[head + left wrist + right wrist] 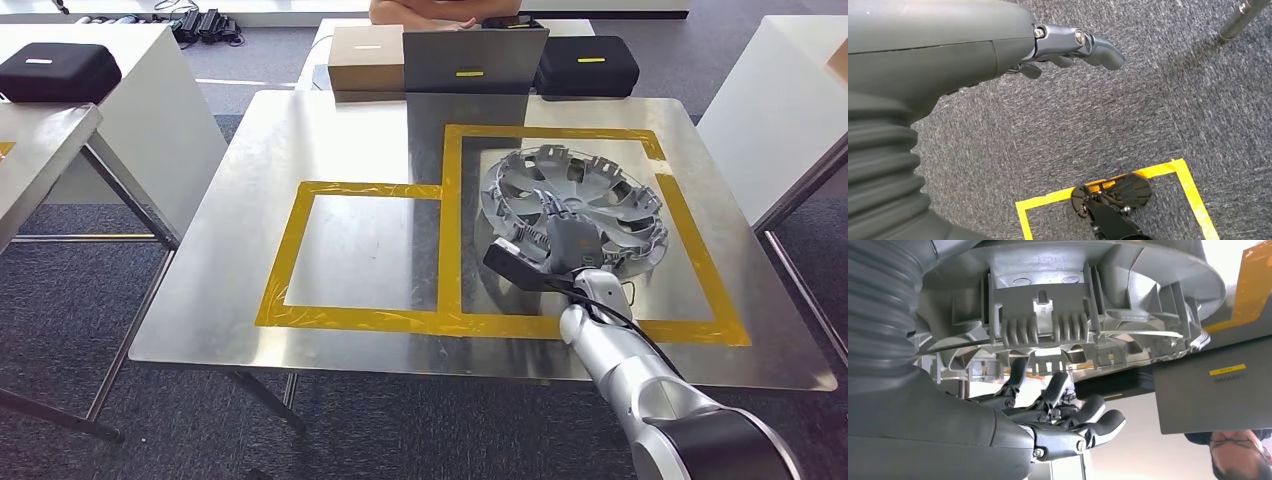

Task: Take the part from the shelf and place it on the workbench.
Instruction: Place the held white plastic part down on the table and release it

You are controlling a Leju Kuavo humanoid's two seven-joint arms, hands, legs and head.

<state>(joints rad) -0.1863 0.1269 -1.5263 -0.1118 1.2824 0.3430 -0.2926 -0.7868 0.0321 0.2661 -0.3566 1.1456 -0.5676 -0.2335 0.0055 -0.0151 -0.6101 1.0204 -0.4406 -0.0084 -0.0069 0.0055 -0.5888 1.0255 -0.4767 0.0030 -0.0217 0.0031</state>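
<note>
The part is a silver hubcap, lying flat on the steel workbench inside the right-hand yellow taped square. My right hand reaches over its near rim, fingers stretched toward its centre. In the right wrist view the hubcap's ribbed rim sits close to the wrist. The right hand has its dark fingers spread above the hubcap, with the thumb apart and nothing pinched. My left hand hangs over the carpet, holding nothing.
A smaller yellow taped square marks the workbench's left half. At the far edge stand a cardboard box, a grey panel and a black case, with a person behind. Tables flank both sides.
</note>
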